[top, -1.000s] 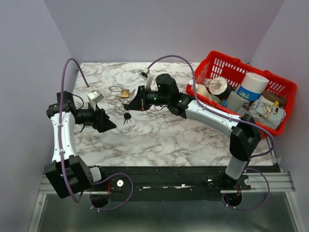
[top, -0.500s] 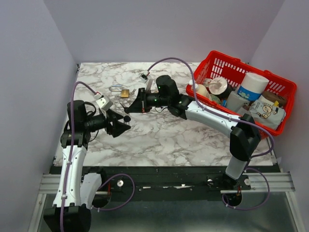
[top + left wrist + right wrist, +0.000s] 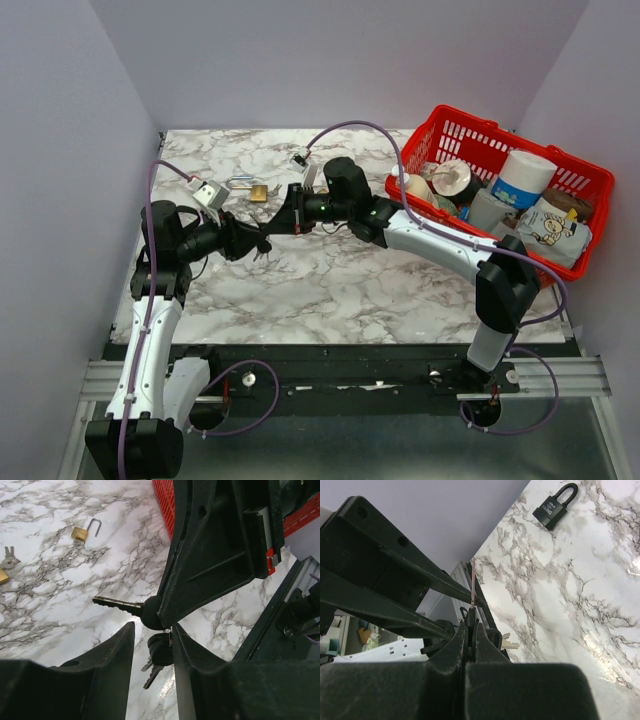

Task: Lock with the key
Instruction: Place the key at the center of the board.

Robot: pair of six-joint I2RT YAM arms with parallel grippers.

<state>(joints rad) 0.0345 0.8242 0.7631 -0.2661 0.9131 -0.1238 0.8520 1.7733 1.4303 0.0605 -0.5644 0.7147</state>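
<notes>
My right gripper (image 3: pixel 272 226) is shut on the black head of a key (image 3: pixel 116 604), whose blade sticks out to the left in the left wrist view. The other keys of the bunch (image 3: pixel 160 654) hang below it. My left gripper (image 3: pixel 257 243) is open, its two fingers on either side of the hanging keys (image 3: pixel 152 630), apart from them. In the right wrist view the right gripper (image 3: pixel 471 622) is pressed shut on the thin key head. A brass padlock (image 3: pixel 258 193) with its shackle open lies on the marble behind the grippers. A brass padlock (image 3: pixel 80 532) also shows in the left wrist view. A black padlock (image 3: pixel 552 507) lies on the marble.
A red basket (image 3: pixel 500 130) full of cups and packages stands at the back right, and its wall shows in the left wrist view (image 3: pixel 162 500). More keys (image 3: pixel 7 557) lie at the left edge of that view. Walls close in the marble table (image 3: pixel 330 290).
My left arm has swung right and forward, bringing its open gripper up around the hanging keys. The right gripper has stayed nearly still with the key.
</notes>
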